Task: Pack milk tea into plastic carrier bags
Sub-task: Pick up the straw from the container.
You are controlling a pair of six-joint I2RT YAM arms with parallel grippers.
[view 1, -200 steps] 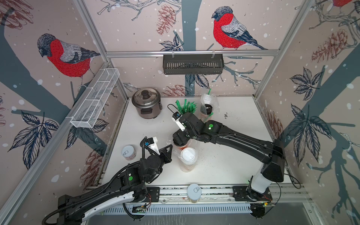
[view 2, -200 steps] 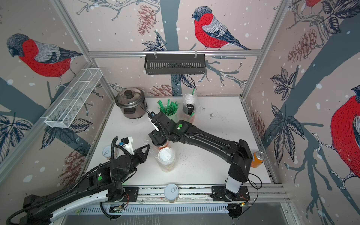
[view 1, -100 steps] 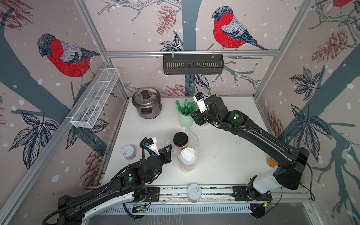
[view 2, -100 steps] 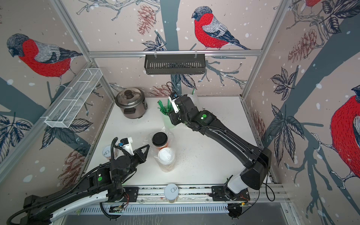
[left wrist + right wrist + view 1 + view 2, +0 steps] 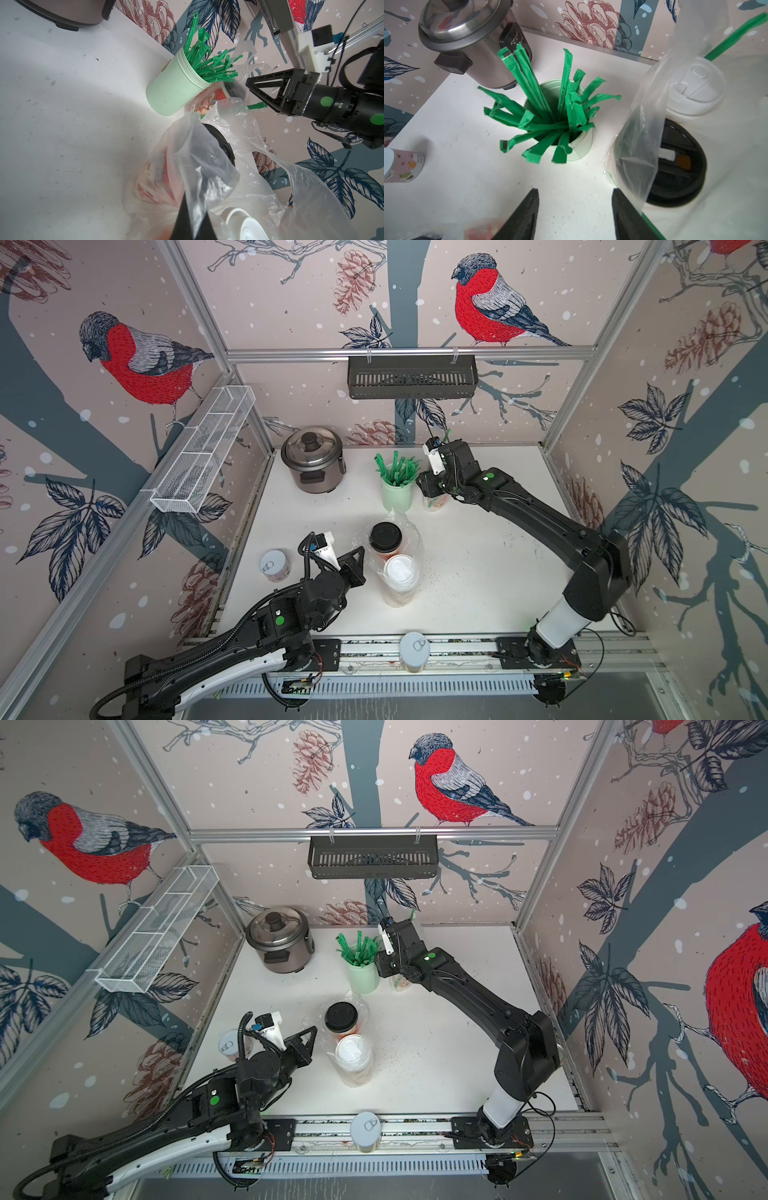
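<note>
Film of the near clear plastic bag (image 5: 207, 166) is pinched in the closed left tool (image 5: 360, 552), likely keeping its mouth up; right tool (image 5: 575, 193) hangs half-wide.

Rice cooker (image 5: 312, 460) at back left, green straw cup (image 5: 397, 494) near it. Pull-tab can (image 5: 274, 566) at front left, second can (image 5: 414, 651) on front rail (image 5: 457, 648).

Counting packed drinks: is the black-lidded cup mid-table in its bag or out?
In: the clear bag wraps the black-lidded cup around its sides, and its film drapes over part of the lid in the left wrist view.
</note>
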